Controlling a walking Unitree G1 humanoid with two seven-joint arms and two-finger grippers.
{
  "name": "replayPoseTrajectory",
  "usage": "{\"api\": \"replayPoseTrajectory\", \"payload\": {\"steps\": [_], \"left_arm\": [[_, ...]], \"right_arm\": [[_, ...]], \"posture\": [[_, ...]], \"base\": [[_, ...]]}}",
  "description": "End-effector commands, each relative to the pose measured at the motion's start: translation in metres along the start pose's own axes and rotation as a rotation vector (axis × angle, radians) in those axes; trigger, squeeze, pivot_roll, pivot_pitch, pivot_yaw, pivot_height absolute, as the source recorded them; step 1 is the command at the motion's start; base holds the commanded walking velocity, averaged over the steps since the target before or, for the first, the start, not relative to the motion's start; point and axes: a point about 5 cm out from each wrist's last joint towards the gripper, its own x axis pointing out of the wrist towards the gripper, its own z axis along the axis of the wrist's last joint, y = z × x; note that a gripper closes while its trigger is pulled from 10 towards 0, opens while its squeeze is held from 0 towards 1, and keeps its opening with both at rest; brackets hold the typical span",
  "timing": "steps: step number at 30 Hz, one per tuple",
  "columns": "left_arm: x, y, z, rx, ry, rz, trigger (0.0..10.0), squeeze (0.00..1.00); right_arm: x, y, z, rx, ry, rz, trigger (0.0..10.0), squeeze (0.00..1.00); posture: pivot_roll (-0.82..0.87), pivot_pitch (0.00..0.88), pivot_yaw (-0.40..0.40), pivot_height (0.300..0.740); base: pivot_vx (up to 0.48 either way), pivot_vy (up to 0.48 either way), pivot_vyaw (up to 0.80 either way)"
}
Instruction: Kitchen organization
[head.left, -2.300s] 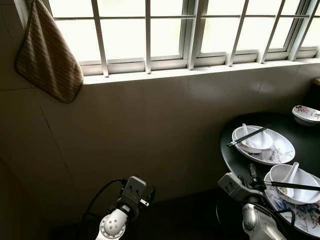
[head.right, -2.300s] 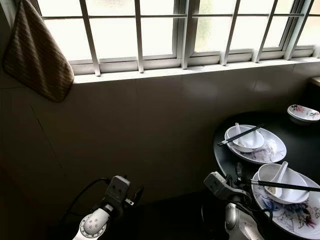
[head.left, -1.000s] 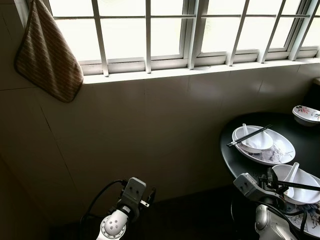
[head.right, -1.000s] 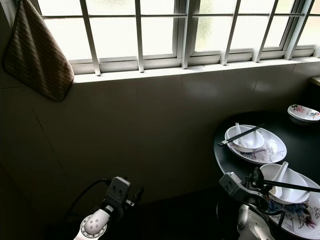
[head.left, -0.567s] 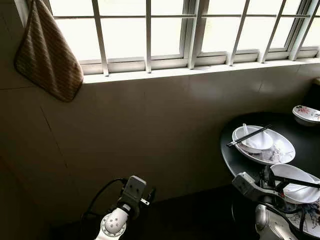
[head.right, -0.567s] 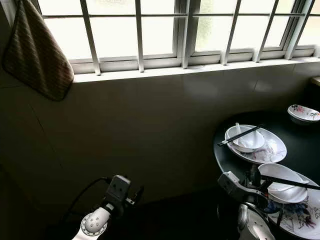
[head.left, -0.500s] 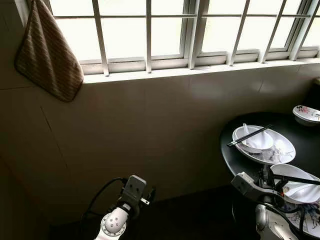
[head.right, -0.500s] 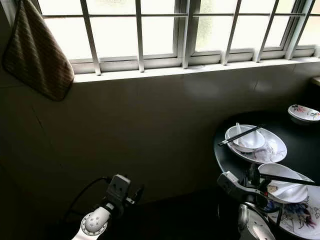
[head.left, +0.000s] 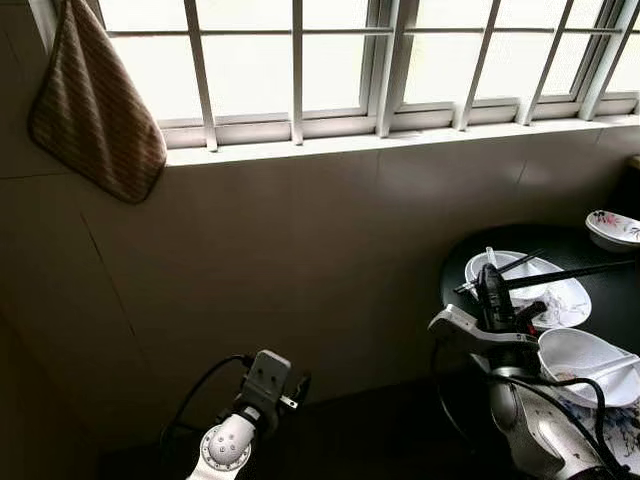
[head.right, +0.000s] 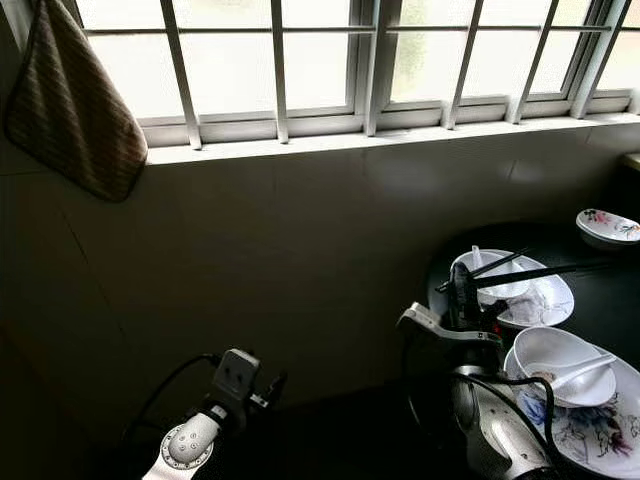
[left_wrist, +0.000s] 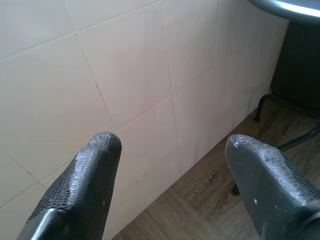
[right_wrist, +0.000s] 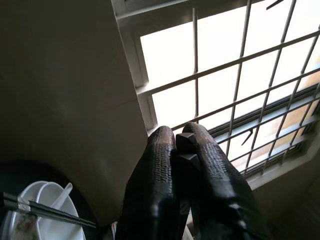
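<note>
My R gripper (head.left: 493, 285) is raised above the near edge of the round black table (head.left: 455, 300), fingers pointing up toward the window (head.left: 300, 60). Fingers (right_wrist: 210, 175) pinched together on the ends of a pair of black chopsticks (head.left: 570, 272); sticks jut out roughly level to the right, over the far plate (head.left: 570, 300). Wrist cam confirms: both pads squeezed on the square stick ends, window bars behind.

Far plate carries a white bowl (head.right: 470, 268) w/ a white spoon (head.right: 476, 256) and a 2nd pair of chopsticks (head.left: 520, 263) laid across it. Nearer me, a floral plate (head.right: 590, 430) holds another white bowl (head.left: 585, 355) w/ a white spoon (head.left: 615, 368) lying in it. Small floral dish (head.left: 615, 228) sits at the table's far right, well apart from the rest.

L gripper (left_wrist: 170, 165) low by the tiled wall (left_wrist: 100, 75), fingers spread wide apart, nothing btwn them; wood floor (left_wrist: 210, 200) below, table leg near. Striped brown cloth (head.left: 95, 110) hangs upper left beside the window.
</note>
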Motion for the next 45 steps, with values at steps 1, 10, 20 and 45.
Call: {"api": "replayPoseTrajectory", "payload": {"steps": [1,10,20,45], "left_arm": [[0.002,0.001,0.001,-0.008,-0.002,0.003,10.0,0.0],[0.002,0.002,0.002,-0.013,-0.011,0.014,10.0,0.0],[0.001,0.005,0.006,-0.012,-0.042,0.037,10.0,0.0],[-0.006,0.022,0.043,0.084,-0.245,0.157,10.0,0.0]], "right_arm": [[0.005,-0.005,0.015,0.099,-0.062,-0.005,10.0,0.0],[-0.004,0.003,0.054,0.316,-0.236,0.108,10.0,0.0],[-0.025,0.038,0.045,0.788,0.011,0.373,10.0,0.0],[-0.024,0.037,0.05,0.819,-0.072,0.407,10.0,0.0]], "posture": [[-0.04,0.0,-0.022,0.74],[-0.03,0.0,-0.024,0.74],[-0.03,0.0,-0.026,0.74],[0.0,0.0,-0.032,0.74]], "base": [[0.0,0.0,0.0],[0.0,0.0,0.43],[0.0,0.0,0.79],[0.0,0.0,0.8]]}}
